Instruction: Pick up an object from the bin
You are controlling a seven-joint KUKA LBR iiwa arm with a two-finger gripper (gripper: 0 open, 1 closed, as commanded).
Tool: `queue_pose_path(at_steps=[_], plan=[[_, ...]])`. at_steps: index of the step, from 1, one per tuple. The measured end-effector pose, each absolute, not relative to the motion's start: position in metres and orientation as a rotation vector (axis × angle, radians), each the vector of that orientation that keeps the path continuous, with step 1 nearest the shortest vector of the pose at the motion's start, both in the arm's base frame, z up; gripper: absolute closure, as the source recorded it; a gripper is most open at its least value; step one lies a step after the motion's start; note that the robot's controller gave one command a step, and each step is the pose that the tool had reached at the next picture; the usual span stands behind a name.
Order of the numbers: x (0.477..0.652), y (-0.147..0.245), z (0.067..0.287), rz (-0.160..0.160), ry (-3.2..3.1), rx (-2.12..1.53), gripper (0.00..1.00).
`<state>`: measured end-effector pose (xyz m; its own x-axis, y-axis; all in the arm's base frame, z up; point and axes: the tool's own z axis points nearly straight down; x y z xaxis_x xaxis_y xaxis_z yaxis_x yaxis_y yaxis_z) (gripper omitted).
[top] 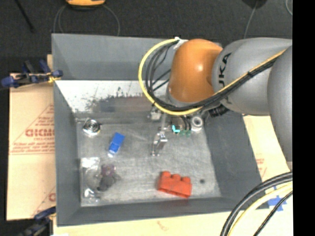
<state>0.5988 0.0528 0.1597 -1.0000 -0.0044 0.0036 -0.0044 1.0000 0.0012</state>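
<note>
The gripper (158, 144) is hovering up-view of the red-orange plastic toy brick (174, 184), and a small blue plastic block (116, 143) is lying up-left of that brick. I can't tell the claw's opening, but it has hold of nothing.

**Operator:** What am I seeing on the floor of the bin (66, 146)?

**Observer:** You are looking at a grey floor with a few loose things lying well apart. A silver cap (91, 127) is sitting near the back left corner, and a blue block (116, 143) is lying tilted, near it on its right.

**Operator:** And nearer the front?

**Observer:** A clear bag (91, 166) with something purple beside it is lying in the front left corner. A red brick (174, 184) is lying by the front wall, right of middle, and a dark speck (202, 182) is sitting just beside it.
</note>
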Motion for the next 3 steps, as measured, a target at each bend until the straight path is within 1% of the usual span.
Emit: queue_pose_path(at_steps=[1,2,3], plan=[[0.631,0.143,0.074,0.001,-3.085,0.627,0.00],[0.634,0.144,0.077,-0.005,-3.098,0.621,1.00],[0.632,0.153,0.208,0.001,-3.058,0.777,1.00]])
